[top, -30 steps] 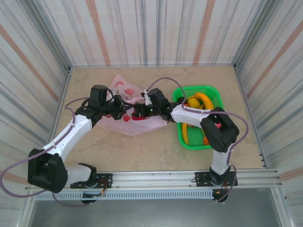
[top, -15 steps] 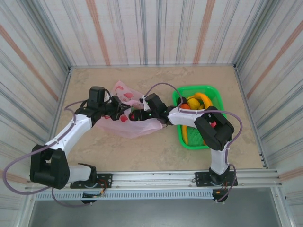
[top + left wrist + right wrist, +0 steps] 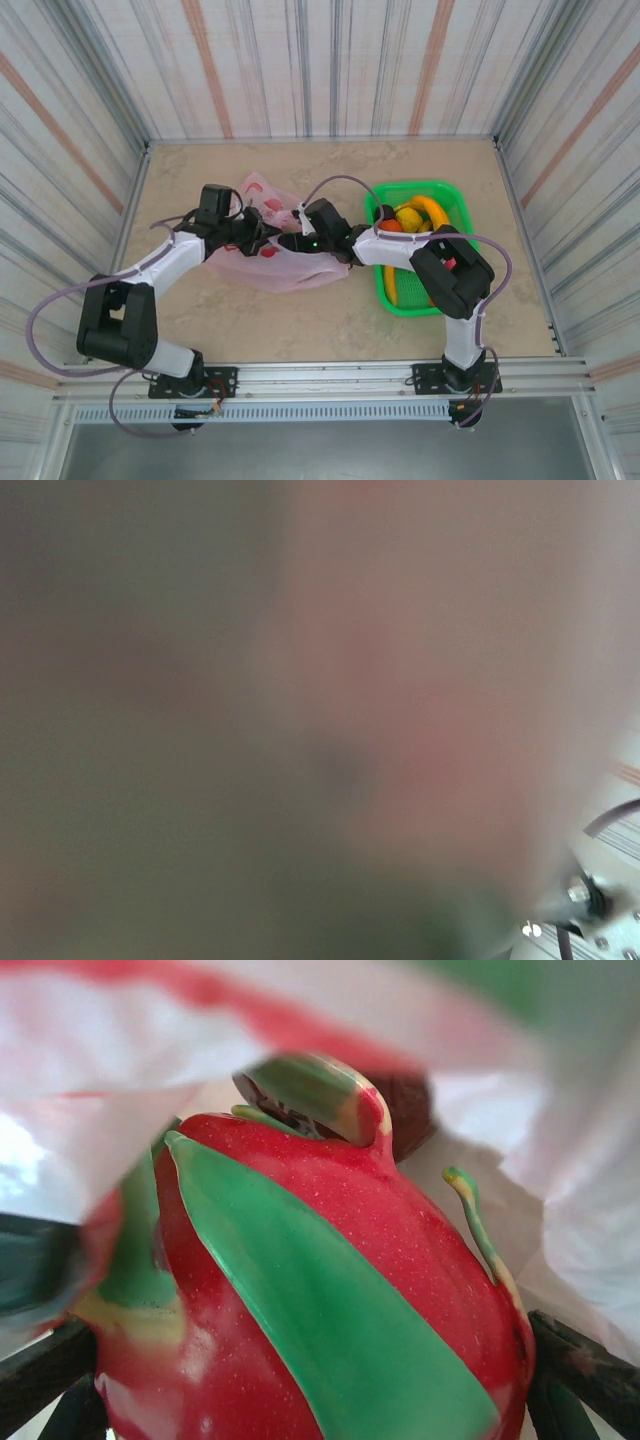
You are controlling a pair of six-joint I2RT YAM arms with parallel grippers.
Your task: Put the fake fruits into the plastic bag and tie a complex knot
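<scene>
loading step here: the left claw (image 3: 258,230) is clamped shut on the rim of the pink bag (image 3: 300,272), holding its mouth up at mid-table. the right claw (image 3: 292,243) sits inside it, jaws spread wide around a red fruit (image 3: 330,1290) with green scales. looks like a drop-off. next: back out cleanly, then reach to the green basket (image 3: 452,192) for more fruit. no readable lettering, just red prints on the bag.
</scene>
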